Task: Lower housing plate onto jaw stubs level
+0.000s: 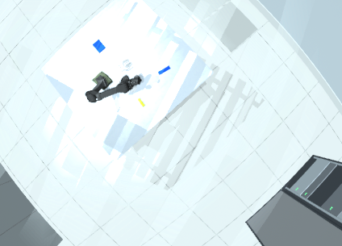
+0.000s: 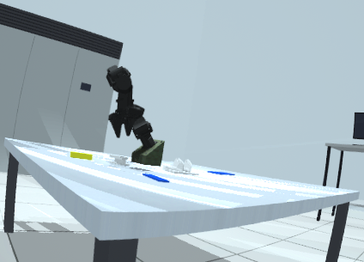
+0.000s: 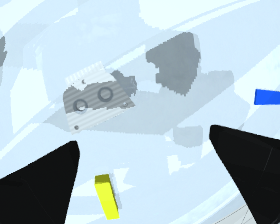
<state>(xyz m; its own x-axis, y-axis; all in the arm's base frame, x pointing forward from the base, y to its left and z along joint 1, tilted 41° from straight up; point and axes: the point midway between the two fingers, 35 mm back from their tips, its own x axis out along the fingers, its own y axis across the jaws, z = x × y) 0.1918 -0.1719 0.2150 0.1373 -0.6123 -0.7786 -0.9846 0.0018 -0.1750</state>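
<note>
The housing plate (image 2: 120, 158) (image 3: 94, 101) lies on the table (image 1: 72, 58) (image 2: 172, 222) (image 3: 156, 200), well apart from the white base assembly (image 1: 127, 64) (image 2: 182, 166), whose two upright pieces show in the exterior view; seating on the pins cannot be verified at this size. The gripper (image 1: 139, 80) (image 2: 123, 136) (image 3: 145, 140) stands open and empty above the table. Placement is judged outstanding in full: grasp, carry, level lowering onto both stubs, release and withdrawal.
</note>
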